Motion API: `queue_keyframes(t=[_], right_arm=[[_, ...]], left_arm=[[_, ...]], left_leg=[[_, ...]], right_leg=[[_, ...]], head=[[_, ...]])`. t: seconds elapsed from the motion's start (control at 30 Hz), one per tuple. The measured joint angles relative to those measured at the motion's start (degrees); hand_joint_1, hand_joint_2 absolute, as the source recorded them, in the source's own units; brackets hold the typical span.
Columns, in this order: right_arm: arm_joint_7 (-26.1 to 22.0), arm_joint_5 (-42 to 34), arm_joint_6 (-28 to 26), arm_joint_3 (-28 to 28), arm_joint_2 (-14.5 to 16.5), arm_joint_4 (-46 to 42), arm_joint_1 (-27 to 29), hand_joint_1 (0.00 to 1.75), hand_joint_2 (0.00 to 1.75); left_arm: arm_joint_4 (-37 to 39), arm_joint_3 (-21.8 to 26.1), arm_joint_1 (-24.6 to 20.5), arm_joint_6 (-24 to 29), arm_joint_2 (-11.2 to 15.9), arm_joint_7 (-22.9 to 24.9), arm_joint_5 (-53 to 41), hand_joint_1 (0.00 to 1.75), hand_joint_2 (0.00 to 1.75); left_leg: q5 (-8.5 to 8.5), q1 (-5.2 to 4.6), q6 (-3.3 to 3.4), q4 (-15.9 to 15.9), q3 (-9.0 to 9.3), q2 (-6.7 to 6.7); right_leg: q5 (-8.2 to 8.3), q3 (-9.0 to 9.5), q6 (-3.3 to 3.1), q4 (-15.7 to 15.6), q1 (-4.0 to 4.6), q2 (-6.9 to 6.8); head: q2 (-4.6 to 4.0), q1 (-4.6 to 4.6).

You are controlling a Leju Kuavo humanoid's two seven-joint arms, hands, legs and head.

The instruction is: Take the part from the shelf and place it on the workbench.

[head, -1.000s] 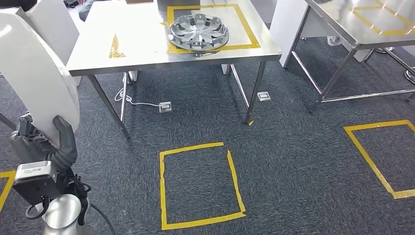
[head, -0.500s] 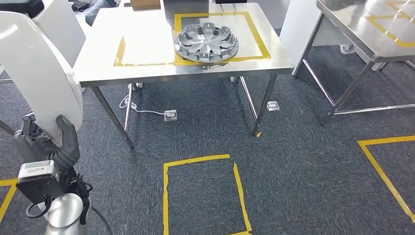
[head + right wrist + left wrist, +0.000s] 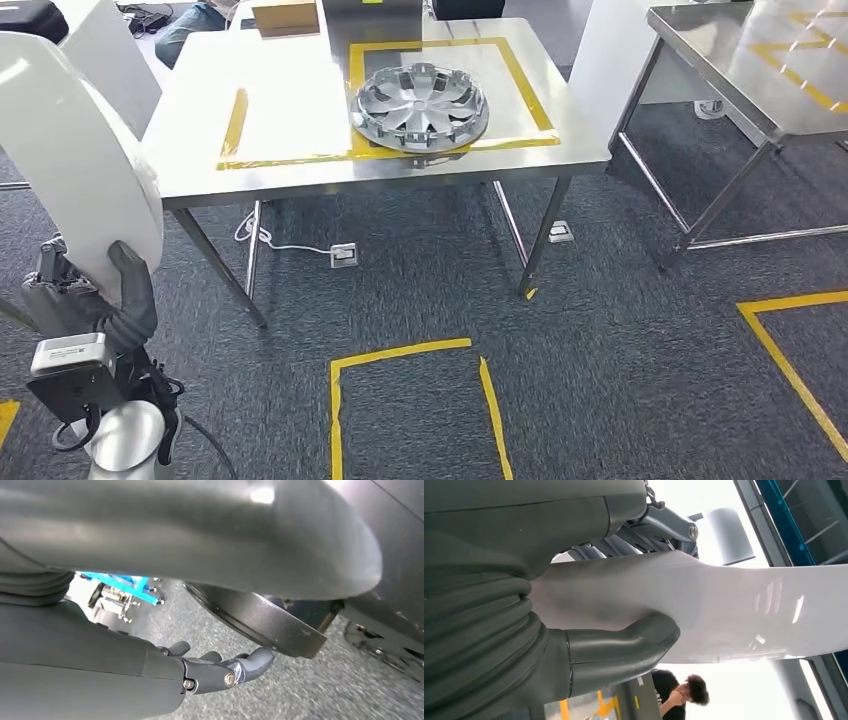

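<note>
From the head view, the left hand (image 3: 85,295) sits low at the left edge, its thick thumb pressed up against the face of a large white part (image 3: 70,160) that rises tall and curved above it, well short of the bench (image 3: 300,110). That steel bench stands ahead across the dark carpet, marked with yellow tape outlines, and a silver hubcap (image 3: 420,105) lies flat inside the right-hand outline. A cardboard box (image 3: 286,16) sits at the bench's far edge, a second steel table (image 3: 740,60) stands off to the right, and a yellow tape square (image 3: 415,400) marks the floor in front of the robot. Over to the left wrist view: the left hand (image 3: 574,630) clamps the white part (image 3: 724,610), thumb underneath, darker fingers on the other face, and a person (image 3: 679,695) in a dark top stands in the background. In the right wrist view, the right hand (image 3: 220,672) hangs over the grey floor with its fingers loosely curled, holding nothing, beneath dark rounded shapes.
</note>
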Motion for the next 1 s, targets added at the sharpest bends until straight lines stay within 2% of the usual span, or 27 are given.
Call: queue_keyframes(t=[0.03, 0.07, 0.1, 0.17, 0.2, 0.23, 0.27, 0.3, 0.33, 0.37, 0.4, 0.43, 0.5, 0.53, 0.57, 0.6, 0.63, 0.7, 0.73, 0.77, 0.8, 0.9, 0.93, 0.97, 1.0], right_arm=[[0.03, -0.16, 0.05, 0.02, -0.01, 0.0, -0.06, 0.0, 0.0], [0.02, -0.31, 0.12, 0.03, -0.02, 0.01, -0.16, 0.0, 0.0], [-0.04, -0.49, 0.21, 0.03, -0.03, 0.01, -0.23, 0.0, 0.0], [-0.14, -0.84, 0.34, 0.03, -0.01, 0.01, -0.21, 0.0, 0.0], [-0.17, -1.03, 0.37, 0.03, -0.01, 0.01, -0.1, 0.0, 0.0], [-0.16, -1.21, 0.38, 0.03, -0.01, 0.01, 0.05, 0.0, 0.0], [-0.16, -1.45, 0.37, 0.03, 0.0, 0.01, 0.21, 0.0, 0.0], [-0.16, -1.73, 0.35, 0.03, 0.01, 0.01, 0.38, 0.0, 0.0], [-0.17, -2.05, 0.27, 0.01, 0.01, 0.01, 0.59, 0.0, 0.0], [-0.19, -2.38, 0.13, -0.02, 0.02, 0.01, 0.77, 0.0, 0.0], [-0.16, -2.64, -0.03, -0.06, 0.03, 0.01, 0.91, 0.0, 0.0], [0.03, -2.83, -0.2, -0.09, 0.06, 0.01, 1.0, 0.0, 0.0], [0.45, -2.98, -0.35, -0.12, 0.16, -0.01, 0.91, 0.0, 0.0], [0.62, -2.98, -0.38, -0.12, 0.22, -0.01, 0.81, 0.0, 0.0], [0.61, -2.95, -0.38, -0.12, 0.27, -0.01, 0.69, 0.0, 0.0], [0.61, -2.9, -0.39, -0.12, 0.32, -0.01, 0.58, 0.0, 0.0], [0.6, -2.85, -0.39, -0.12, 0.37, -0.01, 0.5, 0.0, 0.0], [0.59, -2.8, -0.39, -0.11, 0.47, -0.01, 0.49, 0.0, 0.0], [0.58, -2.78, -0.39, -0.1, 0.5, -0.01, 0.52, 0.0, 0.0], [0.59, -2.76, -0.39, -0.1, 0.54, -0.01, 0.54, 0.0, 0.0], [0.58, -2.73, -0.38, -0.1, 0.57, -0.01, 0.53, 0.0, 0.0], [0.58, -2.56, -0.32, -0.09, 0.67, 0.0, 0.52, 0.0, 0.0], [0.58, -2.51, -0.3, -0.07, 0.68, 0.01, 0.5, 0.0, 0.0], [0.59, -2.49, -0.28, -0.05, 0.67, 0.01, 0.42, 0.0, 0.0], [0.6, -2.48, -0.28, -0.03, 0.62, 0.01, 0.37, 0.0, 0.0]], left_arm=[[0.01, 0.05, -0.07, 0.01, -0.04, -0.04, -0.01, 1.75, 1.75], [0.02, 0.08, -0.11, 0.01, -0.11, -0.07, -0.02, 1.75, 1.75], [0.02, 0.1, -0.11, 0.01, -0.17, -0.09, -0.02, 1.75, 1.75], [0.05, 0.11, -0.08, 0.01, -0.23, -0.11, -0.04, 1.75, 1.75], [0.08, 0.11, -0.04, 0.01, -0.24, -0.11, -0.05, 1.75, 1.75], [0.13, 0.11, -0.02, 0.01, -0.24, -0.1, -0.08, 1.75, 1.75], [0.18, 0.11, -0.02, 0.01, -0.25, -0.1, -0.1, 1.75, 1.75], [0.25, 0.11, -0.02, -0.02, -0.29, -0.1, -0.12, 1.75, 1.75], [0.34, 0.11, -0.04, -0.09, -0.33, -0.11, -0.14, 1.75, 1.75], [0.5, 0.1, -0.05, -0.18, -0.38, -0.12, -0.16, 1.75, 1.75], [0.65, 0.08, -0.07, -0.27, -0.41, -0.11, -0.17, 1.75, 1.75], [0.76, 0.05, -0.12, -0.36, -0.42, -0.12, -0.17, 1.75, 1.75], [0.75, -0.07, -0.33, -0.39, -0.43, -0.15, -0.17, 1.75, 1.75], [0.69, -0.13, -0.45, -0.38, -0.4, -0.2, -0.17, 1.75, 1.75], [0.66, -0.19, -0.56, -0.34, -0.34, -0.23, -0.16, 1.75, 1.75], [0.64, -0.21, -0.61, -0.3, -0.25, -0.22, -0.16, 1.75, 1.75], [0.65, -0.23, -0.61, -0.26, -0.15, -0.22, -0.16, 1.75, 1.75], [0.68, -0.24, -0.59, -0.2, 0.04, -0.19, -0.15, 1.75, 1.75], [0.69, -0.24, -0.58, -0.19, 0.14, -0.19, -0.15, 1.75, 1.75], [0.72, -0.24, -0.58, -0.19, 0.25, -0.19, -0.14, 1.75, 1.75], [0.76, -0.24, -0.58, -0.18, 0.36, -0.19, -0.13, 1.75, 1.75], [1.11, -0.25, -0.42, 0.0, 0.73, -0.17, -0.11, 1.75, 1.75], [1.21, -0.25, -0.34, 0.08, 0.81, -0.15, -0.11, 1.75, 1.75], [1.26, -0.25, -0.34, 0.15, 0.84, -0.15, -0.1, 1.75, 1.75], [1.27, -0.25, -0.42, 0.16, 0.82, -0.14, -0.1, 1.75, 1.75]], left_leg=[[-0.07, 0.1, 0.44, -0.17, 0.64, -0.08], [-0.33, 0.17, 0.78, -0.24, 1.38, -0.11], [-0.75, 0.21, 1.0, -0.31, 1.88, -0.1], [-1.8, 0.21, 1.14, -0.34, 2.79, -0.12], [-2.37, 0.21, 1.12, -0.34, 3.33, -0.15], [-2.98, 0.21, 1.07, -0.34, 4.01, -0.18], [-3.64, 0.21, 1.0, -0.34, 4.82, -0.21], [-4.36, 0.21, 0.9, -0.36, 5.69, -0.22], [-5.09, 0.2, 0.75, -0.38, 6.48, -0.23], [-5.8, 0.14, 0.48, -0.4, 7.21, -0.29], [-6.49, 0.11, 0.16, -0.53, 7.69, -0.34], [-6.84, 0.09, -0.25, -0.48, 8.37, -0.38], [-6.57, 0.12, -1.07, 0.35, 9.08, -0.35], [-5.86, 0.16, -1.37, 1.91, 8.81, -0.31], [-5.28, 0.16, -1.59, 4.28, 7.45, -0.27], [-5.25, 0.18, -1.79, 7.4, 5.34, -0.24], [-6.02, 0.17, -1.94, 10.65, 2.82, -0.24], [-9.71, 0.15, -2.15, 14.97, -2.08, -0.23], [-11.34, 0.15, -2.13, 15.22, -3.77, -0.22], [-11.76, 0.14, -2.07, 14.07, -4.75, -0.22], [-10.44, 0.11, -1.92, 11.66, -5.21, -0.21], [0.6, -0.26, -1.13, 2.6, -5.23, -0.19], [2.88, -0.36, -0.83, 1.09, -5.07, -0.22], [3.44, -0.39, -0.56, 0.49, -4.78, -0.25], [3.18, -0.28, -0.23, 0.47, -4.09, -0.32]], right_leg=[[0.29, -0.34, 0.31, 1.46, -0.03, -0.06], [0.21, -1.63, 0.62, 3.75, -0.13, -0.12], [-0.28, -3.87, 0.93, 7.05, -0.26, -0.2], [-2.65, -9.37, 1.48, 13.51, -0.45, -0.28], [-3.87, -11.59, 1.62, 15.2, -0.51, -0.31], [-4.17, -12.97, 1.64, 15.08, -0.55, -0.34], [-3.18, -13.52, 1.55, 13.27, -0.57, -0.37], [-0.78, -13.41, 1.36, 10.05, -0.56, -0.44], [2.82, -13.0, 1.11, 6.37, -0.5, -0.58], [5.54, -12.49, 0.84, 3.49, -0.34, -0.76], [7.42, -11.96, 0.58, 1.74, -0.14, -0.92], [8.11, -11.49, 0.25, 0.96, 0.01, -0.96], [7.31, -10.03, -0.5, 0.47, 0.09, -0.77], [7.02, -9.18, -0.95, 0.08, -0.01, -0.66], [6.64, -8.3, -1.36, -0.15, -0.08, -0.62], [6.17, -7.49, -1.71, -0.35, -0.16, -0.55], [5.58, -6.77, -1.97, -0.45, -0.18, -0.53], [4.24, -5.35, -2.17, -0.55, -0.19, -0.37], [3.47, -4.47, -2.19, -0.55, -0.19, -0.26], [2.67, -3.47, -2.14, -0.55, -0.19, -0.13], [1.8, -2.37, -2.04, -0.55, -0.19, -0.03], [-0.92, 0.05, -1.37, -0.53, -0.03, 0.22], [-1.59, 0.79, -1.04, -0.58, 0.08, 0.3], [-1.87, 1.45, -0.69, -0.47, 0.21, 0.36], [-1.73, 1.7, -0.35, -0.03, 0.31, 0.37]], head=[[0.0, 0.07], [0.0, 0.16], [0.0, 0.27], [0.0, 0.46], [0.0, 0.5], [0.0, 0.53], [0.0, 0.56], [0.0, 0.57], [0.0, 0.58], [0.0, 0.61], [0.0, 0.62], [0.0, 0.65], [0.0, 0.68], [0.0, 0.65], [0.0, 0.58], [0.0, 0.5], [0.0, 0.44], [0.0, 0.41], [0.0, 0.42], [0.0, 0.4], [0.0, 0.41], [0.0, 0.37], [0.0, 0.35], [0.0, 0.35], [0.0, 0.37]])
